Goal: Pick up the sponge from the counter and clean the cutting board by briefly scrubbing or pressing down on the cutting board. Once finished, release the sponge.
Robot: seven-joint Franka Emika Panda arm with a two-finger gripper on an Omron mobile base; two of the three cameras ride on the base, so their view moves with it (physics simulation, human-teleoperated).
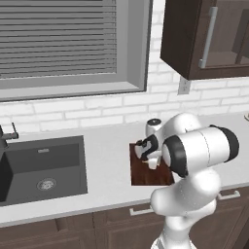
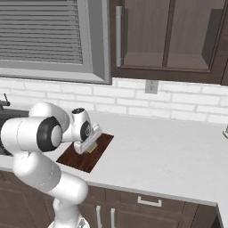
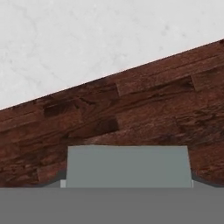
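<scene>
Pincer (image 2: 89, 147) low over cutting board (image 1: 146, 176), gripping sponge (image 3: 128, 166); risk: sideways scrub may shove board along desk (image 2: 169, 156); sponge could slip.

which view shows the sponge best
The hand view: the sponge's grey-green top sits close up against the cutting board. The right base view shows a small yellowish sliver under the end effector; in the left base view I cannot make it out.
</scene>
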